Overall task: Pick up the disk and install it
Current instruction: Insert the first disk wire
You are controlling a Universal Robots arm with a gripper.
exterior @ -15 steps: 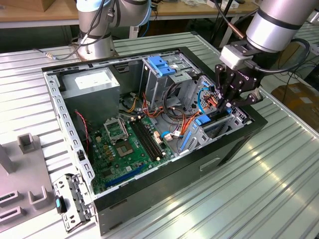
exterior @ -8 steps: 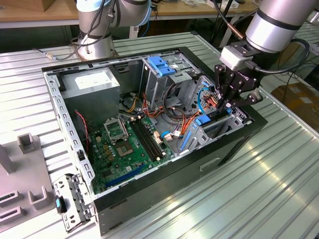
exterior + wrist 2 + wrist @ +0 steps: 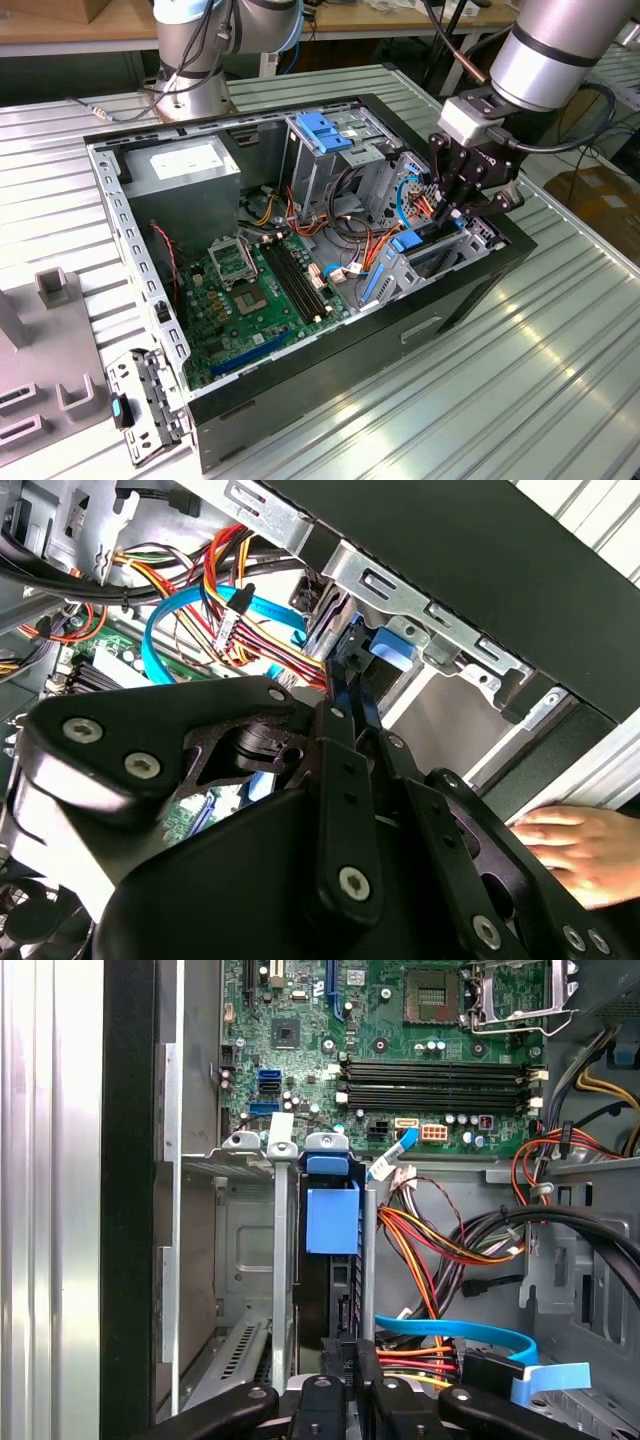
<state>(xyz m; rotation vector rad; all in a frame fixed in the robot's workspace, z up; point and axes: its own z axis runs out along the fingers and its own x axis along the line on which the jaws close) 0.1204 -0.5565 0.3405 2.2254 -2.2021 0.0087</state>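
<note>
The disk (image 3: 332,1222) stands on edge in a slot of the metal drive bay (image 3: 225,1260) at the open computer case's corner, on the exterior view's right. Its blue carrier frame faces up between the bay rails, and its dark body runs down toward the fingers. My gripper (image 3: 350,1358) hangs over that bay with its black fingers pressed together on the disk's thin edge. In the second wrist view the gripper (image 3: 350,692) pinches the blue-edged disk (image 3: 385,645). In the exterior view the gripper (image 3: 447,222) sits just above the bay and the disk's blue tab (image 3: 408,242).
Red, yellow and orange wires (image 3: 440,1240) and a blue flat cable (image 3: 460,1332) lie right beside the bay. The case also holds the motherboard (image 3: 255,290), a grey power supply (image 3: 185,165) and a blue-latched drive cage (image 3: 322,130). A person's hand (image 3: 580,845) rests outside the case.
</note>
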